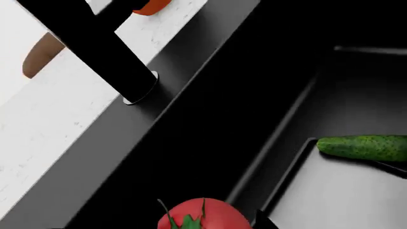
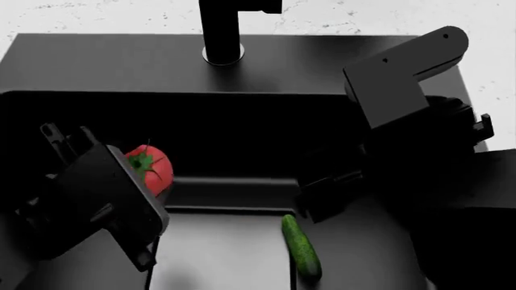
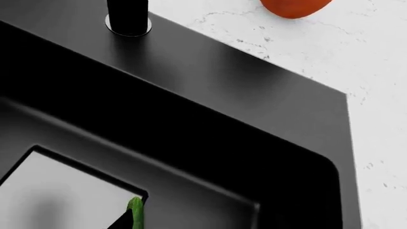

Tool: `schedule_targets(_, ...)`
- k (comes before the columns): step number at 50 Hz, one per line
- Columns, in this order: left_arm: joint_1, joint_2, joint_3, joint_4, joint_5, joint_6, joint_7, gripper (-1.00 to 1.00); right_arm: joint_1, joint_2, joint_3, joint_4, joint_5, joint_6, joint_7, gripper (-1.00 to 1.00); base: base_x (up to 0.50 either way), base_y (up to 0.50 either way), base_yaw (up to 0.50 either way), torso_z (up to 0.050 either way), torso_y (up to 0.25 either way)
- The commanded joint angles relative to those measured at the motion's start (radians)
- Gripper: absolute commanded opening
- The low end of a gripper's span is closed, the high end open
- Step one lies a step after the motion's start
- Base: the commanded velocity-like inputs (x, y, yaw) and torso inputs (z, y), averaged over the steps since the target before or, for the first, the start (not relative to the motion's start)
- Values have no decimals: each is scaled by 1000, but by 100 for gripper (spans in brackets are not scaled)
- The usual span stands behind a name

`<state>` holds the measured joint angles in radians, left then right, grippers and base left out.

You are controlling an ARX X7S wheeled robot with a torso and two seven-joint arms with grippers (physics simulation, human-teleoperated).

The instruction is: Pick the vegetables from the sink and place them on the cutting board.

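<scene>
L gripper (image 2: 141,199) sits in the sink (image 2: 96,60) w/ the tomato (image 2: 151,170) right at its tip, apparently held, but the jaws are hidden so can't tell for sure. R gripper (image 2: 322,196) hovers near the cucumber (image 2: 301,246), which lies on the pale basin floor; opening not visible either. Cutting board: only a brown edge (image 1: 39,56) shows past the faucet (image 2: 222,30). Risks: tomato is round and smooth, weak pinch = slips on lift; L arm could clip faucet; R fingers may roll the cucumber.
</scene>
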<state>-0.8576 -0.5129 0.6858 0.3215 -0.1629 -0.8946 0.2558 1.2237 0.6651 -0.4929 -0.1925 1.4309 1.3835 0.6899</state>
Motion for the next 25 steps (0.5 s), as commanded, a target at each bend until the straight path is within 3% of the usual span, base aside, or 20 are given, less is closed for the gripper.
schedule_targets(1, 220, 49, -191, 81, -48, 96, -6, -100, 34, -44, -17, 42, -10, 19, 9, 100, 0, 16, 13, -25, -22)
schedule_targets(25, 262, 38, -256, 94, -68, 131, -39, -100, 82, -116, -145, 177, -26, 66, 10, 100, 2, 19, 15, -28, -25)
